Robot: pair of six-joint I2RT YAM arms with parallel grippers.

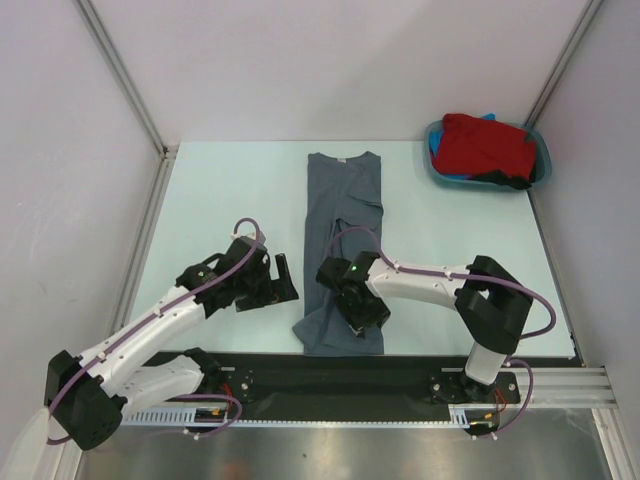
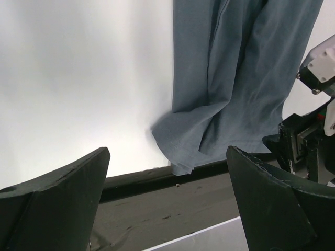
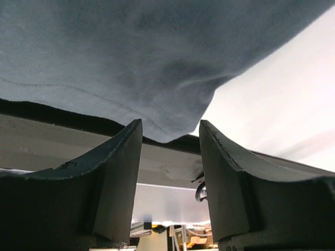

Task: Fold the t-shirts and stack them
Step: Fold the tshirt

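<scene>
At the near edge of the desk [image 1: 230, 190], the right fingers [image 3: 104, 172] stand partly apart. They are low over the near hem of the grey t-shirt [image 1: 345, 215]. In the right wrist view a hem corner dips into the gap between their tips, and the fingers are not clamped on it. That hem overhangs the black strip [image 1: 400, 370] that borders the desk's near side.

Just left of the shirt's near end, the left fingers [image 2: 57, 204] are spread wide and hold nothing. They are off the cloth and point toward its rumpled near left corner.

The grey t-shirt lies flat in the middle of the desk as a long narrow band. Its collar is at the far end, and a diagonal fold crosses its middle.

In the far right corner sits a teal tub [image 1: 540, 160]. The red t-shirt [image 1: 485, 145] is heaped in it, with blue cloth [image 1: 437, 150] showing at its left and black cloth [image 1: 510, 181] at its near right.
</scene>
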